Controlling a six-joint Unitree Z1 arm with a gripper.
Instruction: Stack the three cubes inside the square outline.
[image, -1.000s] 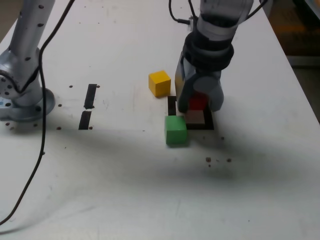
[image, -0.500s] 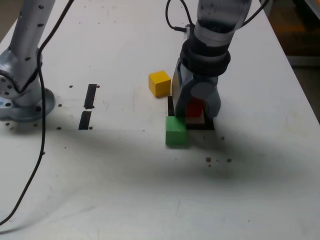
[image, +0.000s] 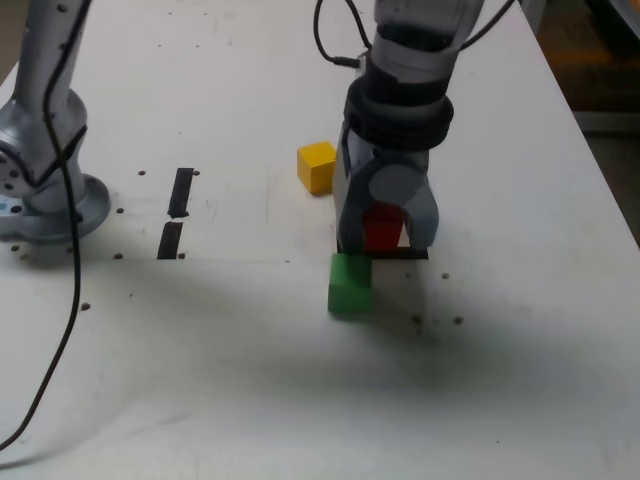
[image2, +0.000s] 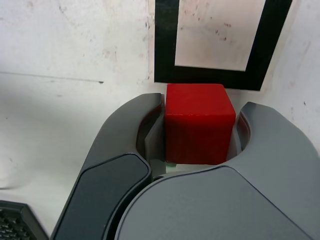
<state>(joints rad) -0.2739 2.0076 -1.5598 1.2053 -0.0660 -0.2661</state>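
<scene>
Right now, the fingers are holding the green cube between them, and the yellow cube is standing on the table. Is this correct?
Not quite: the cube between the fingers is the red cube, not the green one, as the wrist view shows. The rest is correct: the yellow cube stands on the table.

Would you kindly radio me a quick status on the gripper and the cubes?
Gripper shut on red cube. Green cube close by. Yellow cube on table.
</scene>
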